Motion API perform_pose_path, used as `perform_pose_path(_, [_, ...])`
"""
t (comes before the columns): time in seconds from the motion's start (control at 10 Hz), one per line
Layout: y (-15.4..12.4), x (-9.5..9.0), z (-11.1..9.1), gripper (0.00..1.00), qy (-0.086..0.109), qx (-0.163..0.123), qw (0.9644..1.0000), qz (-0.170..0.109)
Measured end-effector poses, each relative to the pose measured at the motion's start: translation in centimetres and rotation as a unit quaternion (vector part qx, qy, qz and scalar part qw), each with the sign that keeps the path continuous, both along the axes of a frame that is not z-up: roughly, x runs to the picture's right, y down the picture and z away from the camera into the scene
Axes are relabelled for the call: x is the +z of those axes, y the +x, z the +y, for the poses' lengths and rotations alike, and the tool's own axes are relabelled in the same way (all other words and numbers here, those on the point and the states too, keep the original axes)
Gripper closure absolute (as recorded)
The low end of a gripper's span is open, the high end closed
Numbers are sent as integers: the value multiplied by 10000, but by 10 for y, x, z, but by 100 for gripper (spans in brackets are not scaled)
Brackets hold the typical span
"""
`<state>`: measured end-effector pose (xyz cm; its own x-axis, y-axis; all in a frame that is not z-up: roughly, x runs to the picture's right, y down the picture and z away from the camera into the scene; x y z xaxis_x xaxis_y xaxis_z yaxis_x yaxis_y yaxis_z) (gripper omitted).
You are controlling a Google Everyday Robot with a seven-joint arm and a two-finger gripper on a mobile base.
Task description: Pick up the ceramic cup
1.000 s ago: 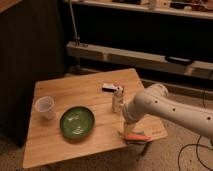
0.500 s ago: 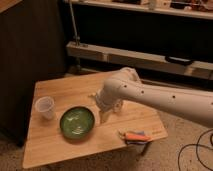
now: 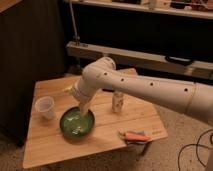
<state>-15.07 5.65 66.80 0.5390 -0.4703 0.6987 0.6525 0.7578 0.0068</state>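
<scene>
Table (image 3: 50, 150): low wooden top, carrying everything named here.
Orange-handled tool (image 3: 134, 136): near the front right edge, uncovered now that the arm has left that side.
Green bowl (image 3: 64, 129): mid-table, unmoved.
Gripper (image 3: 84, 108): pointing down over the bowl's far rim; it is open.
Ceramic cup (image 3: 45, 106): upright at the left, near the bowl, untouched.
Carton (image 3: 118, 101): standing farther back, in place.
Change: the arm has swung leftward, bringing the gripper closer to the cup.
Meaning: the approach is underway, and a further shift left seems needed.
</scene>
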Motion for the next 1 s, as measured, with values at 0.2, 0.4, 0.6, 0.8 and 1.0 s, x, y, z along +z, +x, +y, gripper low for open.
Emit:
perform_pose_path(0.2, [-1, 0, 0, 20, 27, -48, 10000, 20])
perform_pose_path(0.4, [-1, 4, -9, 20, 265, -236, 9994, -33])
perform_pose_path(0.6, [7, 20, -31, 20, 532, -516, 9970, -235])
perform_pose_path(0.8, [15, 43, -65, 20, 938, -1058, 9873, -730])
perform_pose_path(1.0, [17, 54, -89, 20, 1371, -1745, 9670, -1254])
